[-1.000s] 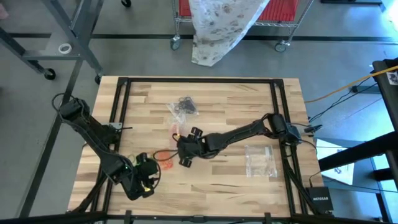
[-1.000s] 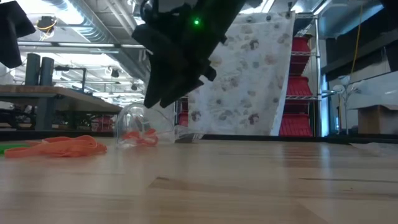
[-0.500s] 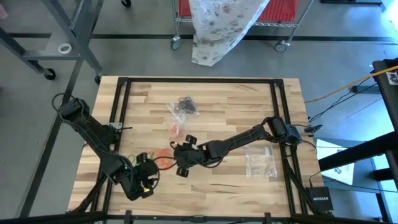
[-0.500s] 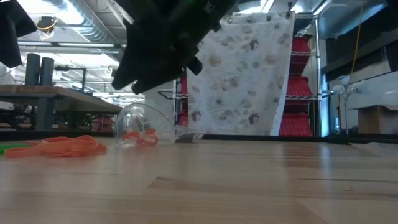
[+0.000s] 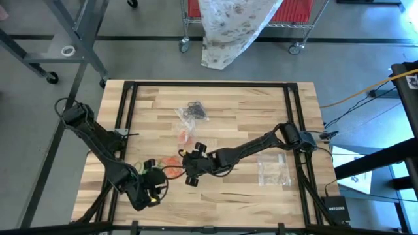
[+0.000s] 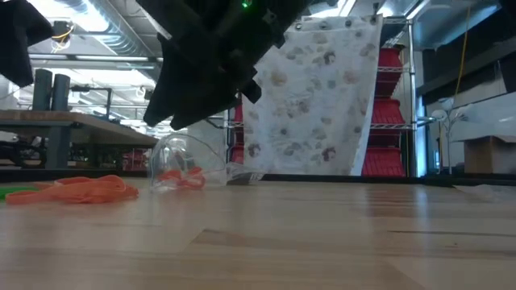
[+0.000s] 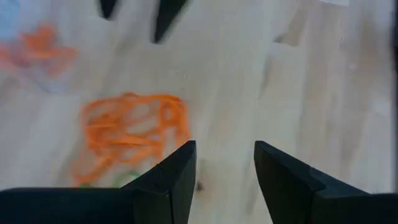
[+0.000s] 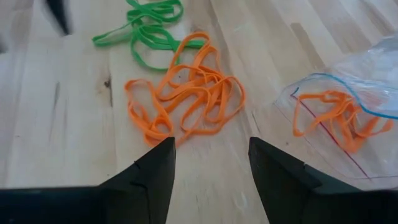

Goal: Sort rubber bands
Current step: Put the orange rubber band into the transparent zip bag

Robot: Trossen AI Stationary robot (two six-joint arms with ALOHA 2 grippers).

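Note:
A loose pile of orange rubber bands (image 8: 186, 93) lies on the wooden table (image 5: 248, 104), with green rubber bands (image 8: 149, 28) just beyond it. In the high view the orange pile (image 5: 172, 163) sits between my two grippers. My right gripper (image 8: 211, 168) hovers open just short of the pile, pointing down at a slant. My left gripper (image 7: 225, 168) stands open on the pile's other side, above the table. A clear bag with orange bands (image 8: 342, 118) lies beside the pile. A bag with black bands (image 5: 192, 112) lies farther back.
Another clear bag (image 5: 274, 168) lies at the table's right. In the low view the orange pile (image 6: 76, 189) and the bag holding orange bands (image 6: 181, 165) lie at left under the right gripper (image 6: 210, 72). Bare wood spreads toward the near and right edges.
My right gripper has moved toward the table's near-left, closing in on the orange pile, and has tipped a little. Its fingers have stayed open. The bands and bags have not moved.

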